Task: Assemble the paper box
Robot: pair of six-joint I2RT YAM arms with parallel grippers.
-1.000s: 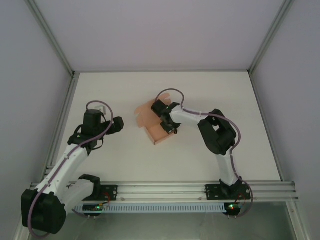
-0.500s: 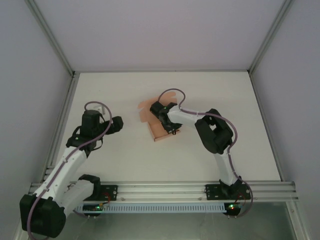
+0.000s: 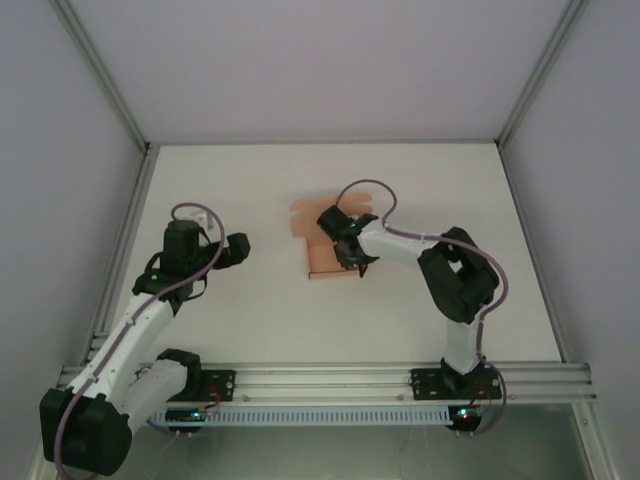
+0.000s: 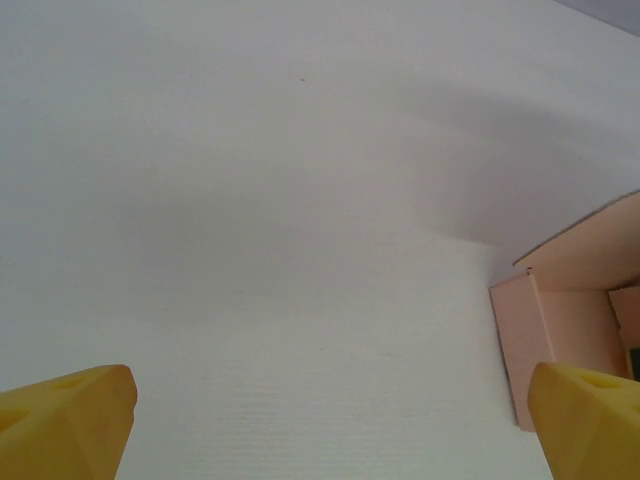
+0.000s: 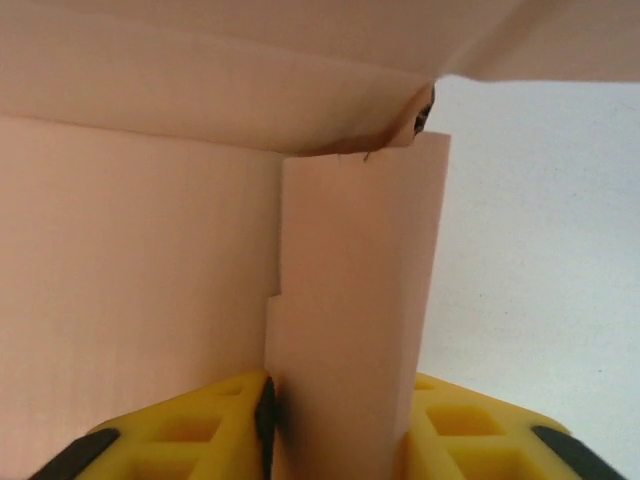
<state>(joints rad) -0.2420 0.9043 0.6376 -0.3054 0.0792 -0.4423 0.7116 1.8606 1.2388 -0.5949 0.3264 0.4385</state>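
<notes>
Item 1. Paper box (image 3: 322,247): salmon-pink thin card, plain, partly folded. It lay on the white table (image 3: 250,180) near the middle, between the two arms and closer to the right one. In the overhead view one flat flap reached toward the far side, and the rest formed a shallow squarish tray. The left wrist view showed the box (image 4: 572,325) at its right edge, with one wall upright on the table surface (image 4: 250,200) and a panel slanting above it. The right wrist view showed an upright flap (image 5: 350,300) with a stepped edge, standing before a broad card wall under a creased upper panel.

Item 2. Right gripper (image 3: 347,253): lowered onto the near right part of the box. At the wrist the gripper (image 5: 340,425) was opening around the upright flap, with a yellow finger on each side of the card.

Item 3. Left gripper (image 3: 236,249): held over bare table to the left of the box, well apart from it and pointed toward it. The gripper (image 4: 330,420) was spread wide and grasped nothing, with yellow fingertips (image 4: 65,420) at the two lower corners.

Item 4. Aluminium rail (image 3: 320,378): ran along the near table edge and carried both arm bases.
</notes>
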